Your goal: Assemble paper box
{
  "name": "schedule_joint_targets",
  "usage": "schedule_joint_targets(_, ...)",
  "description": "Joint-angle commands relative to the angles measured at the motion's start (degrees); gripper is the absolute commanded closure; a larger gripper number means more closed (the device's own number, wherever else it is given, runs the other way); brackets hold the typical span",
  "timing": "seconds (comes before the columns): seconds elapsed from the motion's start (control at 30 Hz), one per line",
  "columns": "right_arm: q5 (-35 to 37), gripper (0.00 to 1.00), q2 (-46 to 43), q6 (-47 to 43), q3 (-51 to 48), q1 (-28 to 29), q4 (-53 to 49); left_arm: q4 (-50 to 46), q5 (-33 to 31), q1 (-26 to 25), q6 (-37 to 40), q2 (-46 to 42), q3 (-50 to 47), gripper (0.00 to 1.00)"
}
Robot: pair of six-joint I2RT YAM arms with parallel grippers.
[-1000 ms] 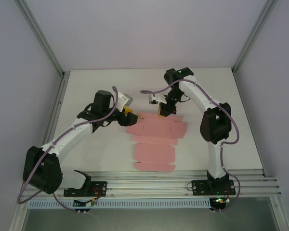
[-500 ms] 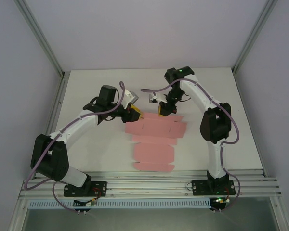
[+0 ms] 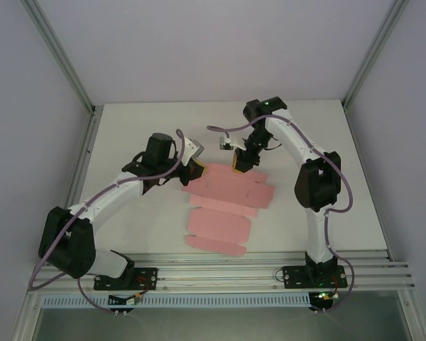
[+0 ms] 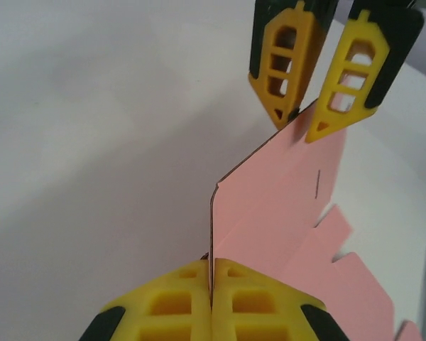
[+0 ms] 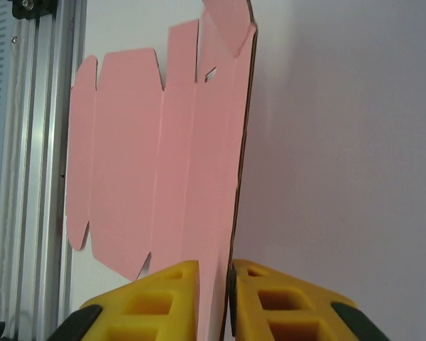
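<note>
Paper box (image 3: 224,206) swung leftward; left hand (image 3: 197,169) pinches far edge, right hand (image 3: 239,165) open around it.

The left arm (image 3: 106,199) and right arm (image 3: 292,142) are built of white links and black joints, with mauve cables (image 3: 231,129) looped alongside. Yellow latticed fingers (image 4: 355,78) edged in black are fitted to the left pincer (image 3: 199,170) and right pincer (image 3: 239,167).

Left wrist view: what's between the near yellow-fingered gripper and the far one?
The pale pink card sheet: in left wrist view its raised edge runs from the left gripper to the right gripper, only the left one pinching it.
</note>
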Motion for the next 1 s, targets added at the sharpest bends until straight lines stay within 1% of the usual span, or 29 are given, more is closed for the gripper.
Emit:
schedule_joint_targets(0.0,-0.46,0.81,0.41,1.97,-2.4,-0.13,-1.43,6.98,-6.08,-0.53,-1.32,-4.2,-2.87,1.0)
schedule_joint_targets(0.13,-0.12,0.81,-1.45,3.5,-5.61,-0.64,2.29,5.31,-8.63,-0.62,-0.51,-6.16,-3.5,1.0)
schedule_joint_targets(0.37,0.78,0.82,-2.55,5.38,-8.11,-0.93,4.46,4.23,-9.85,-0.62,0.13,-8.23,-5.02,1.0)
schedule_joint_targets(0.5,0.6,0.81,-3.91,6.26,-7.89,-1.45,5.52,1.82,-9.84,-0.73,1.68,-8.32,-4.48,1.0)
schedule_joint_targets(0.63,0.34,0.81,-4.32,6.82,-6.68,-1.77,5.77,2.18,-9.46,-0.72,2.06,-8.29,-4.82,1.0)
schedule_joint_targets(0.7,0.13,0.86,-3.69,6.58,-5.55,-1.78,4.18,2.63,-10.11,-0.76,1.68,-8.29,-4.93,1.0)
schedule_joint_targets(0.73,0.08,0.93,-3.32,6.59,-5.17,-1.79,3.47,2.7,-10.51,-0.7,1.56,-8.21,-4.83,1.0)
schedule_joint_targets(0.77,0.08,0.98,-2.99,6.52,-5.04,-1.79,2.93,2.85,-10.81,-0.7,1.29,-8.08,-4.84,1.0)
schedule_joint_targets(0.8,-0.05,1.0,-2.86,6.77,-5.14,-1.79,2.81,3.05,-10.52,-0.7,1.27,-7.96,-4.92,1.0)
schedule_joint_targets(0.87,-0.43,1.0,-2.86,7.9,-5.8,-1.72,3.87,3.95,-10.29,-0.79,0.25,-7.44,-4.96,1.0)
schedule_joint_targets(0.9,-0.45,1.0,-3.03,9.07,-6.09,-1.62,4.92,5.16,-11.21,-1.03,-1.19,-7.02,-5.05,1.0)
schedule_joint_targets(0.97,0.14,1.0,-3.52,11.8,-6.68,-1.16,7.11,8.1,-15.3,-2.48,-4.11,-6.09,-5.34,1.0)
